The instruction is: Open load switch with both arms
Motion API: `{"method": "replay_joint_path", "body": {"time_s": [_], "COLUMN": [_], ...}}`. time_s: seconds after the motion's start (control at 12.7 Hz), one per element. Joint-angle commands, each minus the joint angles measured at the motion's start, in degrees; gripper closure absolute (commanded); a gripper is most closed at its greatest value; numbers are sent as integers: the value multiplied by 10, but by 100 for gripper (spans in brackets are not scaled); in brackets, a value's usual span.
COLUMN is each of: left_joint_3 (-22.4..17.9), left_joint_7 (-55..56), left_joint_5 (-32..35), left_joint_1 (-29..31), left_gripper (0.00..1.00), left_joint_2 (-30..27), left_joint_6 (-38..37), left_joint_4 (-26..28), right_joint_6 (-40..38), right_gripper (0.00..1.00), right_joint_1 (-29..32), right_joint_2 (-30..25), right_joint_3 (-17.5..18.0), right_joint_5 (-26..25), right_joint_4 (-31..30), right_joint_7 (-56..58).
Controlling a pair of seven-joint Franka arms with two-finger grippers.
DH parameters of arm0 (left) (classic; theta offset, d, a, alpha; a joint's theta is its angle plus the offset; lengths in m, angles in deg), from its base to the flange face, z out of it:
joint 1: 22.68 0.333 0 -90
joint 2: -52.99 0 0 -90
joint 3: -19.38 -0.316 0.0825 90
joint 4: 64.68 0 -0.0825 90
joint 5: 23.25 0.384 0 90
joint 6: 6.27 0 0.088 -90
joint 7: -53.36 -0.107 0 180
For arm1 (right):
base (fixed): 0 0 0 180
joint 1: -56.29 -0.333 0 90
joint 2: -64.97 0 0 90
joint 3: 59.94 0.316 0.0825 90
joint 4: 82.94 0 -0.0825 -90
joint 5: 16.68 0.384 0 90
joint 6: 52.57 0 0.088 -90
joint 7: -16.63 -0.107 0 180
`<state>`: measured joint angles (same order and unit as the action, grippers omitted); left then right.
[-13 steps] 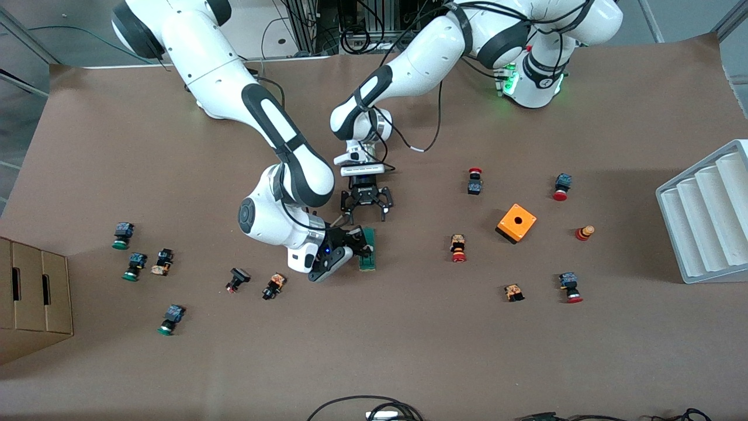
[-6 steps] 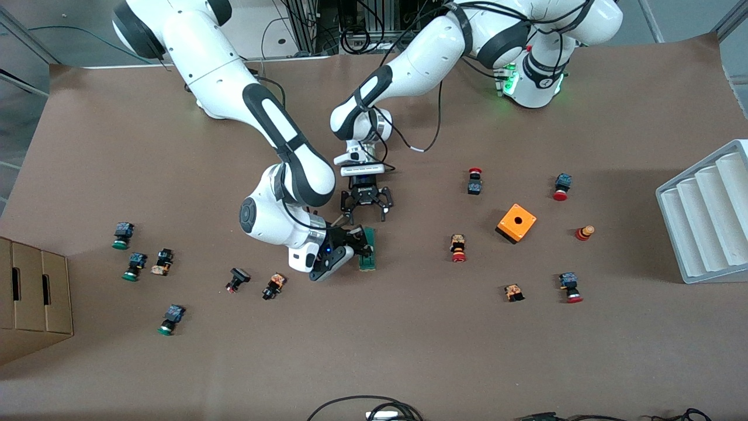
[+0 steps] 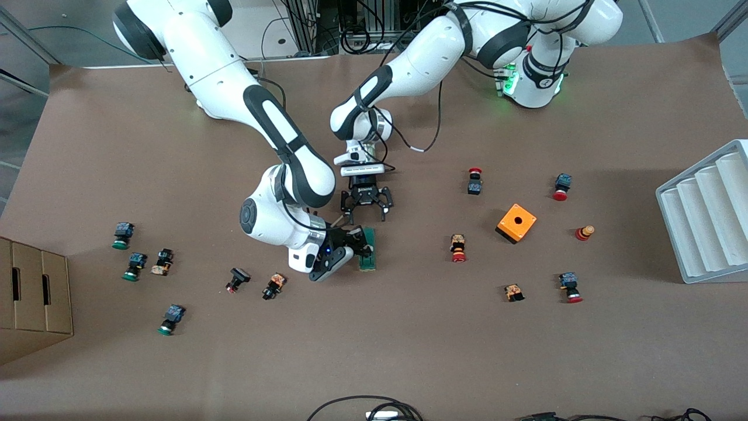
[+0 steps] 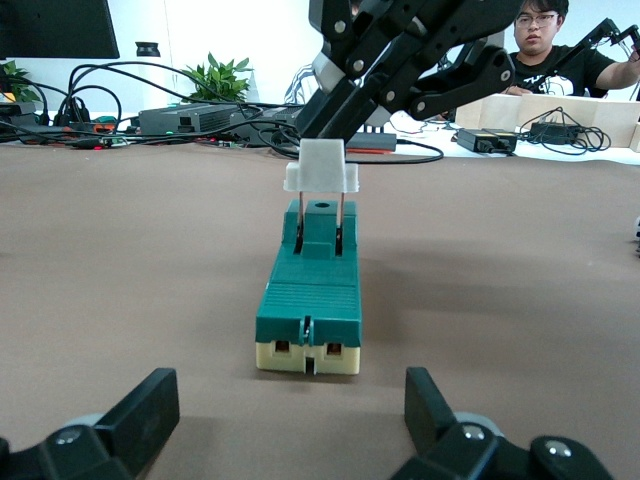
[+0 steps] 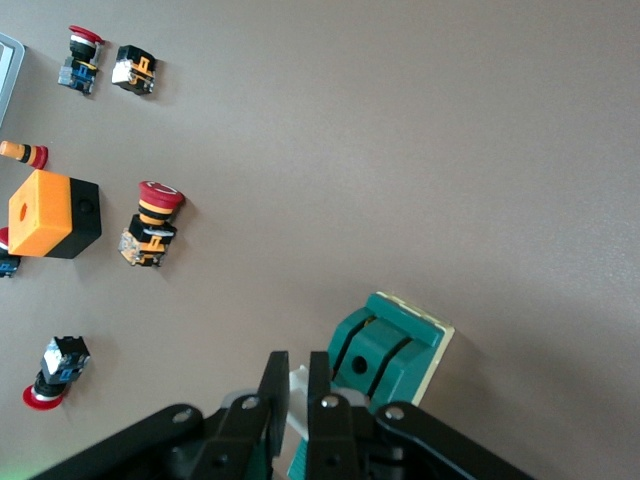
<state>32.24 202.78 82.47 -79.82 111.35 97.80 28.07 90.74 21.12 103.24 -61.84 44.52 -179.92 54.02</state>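
Observation:
The load switch (image 3: 368,258), a narrow dark-green block with a cream end, lies flat in the middle of the table. Its white lever (image 4: 322,166) stands raised on two thin blades. My right gripper (image 3: 360,244) is shut on that white lever (image 5: 299,384), pinching it between both fingers from above. In the left wrist view the green body (image 4: 309,298) points end-on at my left gripper (image 4: 290,415). This left gripper (image 3: 366,215) is open and low at the switch's cream end, its fingers (image 4: 148,404) spread wider than the block and apart from it.
An orange box with a hole (image 3: 516,223) and red-capped push buttons (image 3: 458,248) lie toward the left arm's end. Green-capped buttons (image 3: 135,266) and a cardboard box (image 3: 35,295) are at the right arm's end. A grey ribbed rack (image 3: 707,210) stands at the table edge.

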Motion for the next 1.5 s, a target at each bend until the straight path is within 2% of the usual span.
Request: {"method": "replay_joint_path", "body": {"time_s": [0.0,1.42], "left_joint_3": [-4,-4], "left_joint_7": [26,39], "left_joint_5": [-1,13], "left_joint_1": [4,4], "left_gripper": [0,0], "left_joint_2": [29,34], "left_joint_6": [10,6], "left_joint_4": [-6,-6], "right_joint_6": [11,10], "right_gripper": [86,86], "right_joint_1": [-4,-6], "right_joint_2": [3,-19], "right_joint_3": [-3,-2], "right_joint_5": [26,26], "right_joint_4": [5,-25], "right_joint_7": [15,15]}}
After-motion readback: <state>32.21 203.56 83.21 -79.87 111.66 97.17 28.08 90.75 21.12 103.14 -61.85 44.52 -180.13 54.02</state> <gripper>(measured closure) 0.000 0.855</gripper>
